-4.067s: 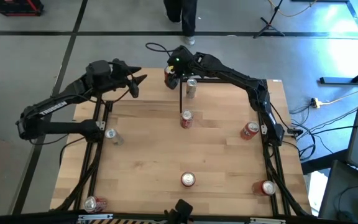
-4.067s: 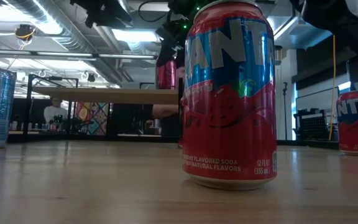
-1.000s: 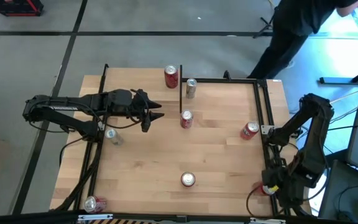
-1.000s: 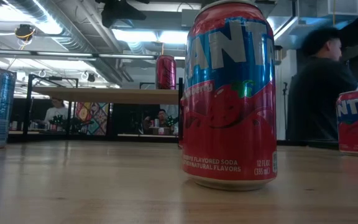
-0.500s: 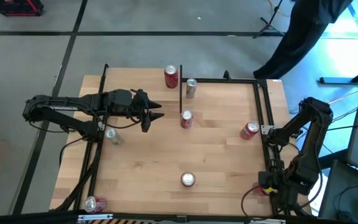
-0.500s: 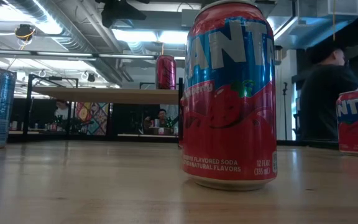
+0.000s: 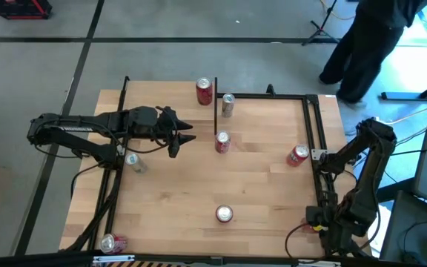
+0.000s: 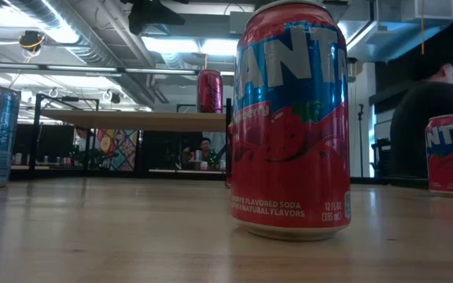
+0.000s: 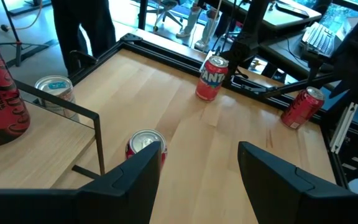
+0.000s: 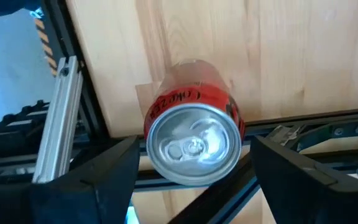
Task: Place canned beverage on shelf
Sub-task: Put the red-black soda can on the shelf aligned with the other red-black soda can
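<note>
High view: the left gripper (image 7: 187, 138) is hovering empty over the table's (image 7: 258, 185) left-centre, its fingers standing apart. The right gripper (image 7: 319, 219) is hanging low at the near right corner, directly above a red can (image 7: 316, 225); that can is mostly hidden here. One red can, the shelved can (image 7: 204, 91), is standing on the shelf (image 7: 161, 100) at the far edge.

Low view: the shelf (image 8: 132, 120) is showing as a flat light-wood board on thin black uprights, with the shelved can (image 8: 209, 90) upright on it. A glossy red-and-blue cylinder, the Fanta can (image 8: 291, 126), is filling the foreground.

Left wrist view: the left fingers (image 9: 132, 180) are spread, with nothing between them.

Right wrist view: the right gripper (image 10: 194, 165) is straddling the red can (image 10: 194, 140), the jaws open and clear of its sides. The can is standing at the table edge, silver lid with pull tab facing the camera.

To grasp well, the gripper should probably be descending until the fingers are flanking the smooth cylindrical wall below the rim, centred, then closing gently: thin aluminium dents, and the slick surface may be slipping if gripped off-centre.
</note>
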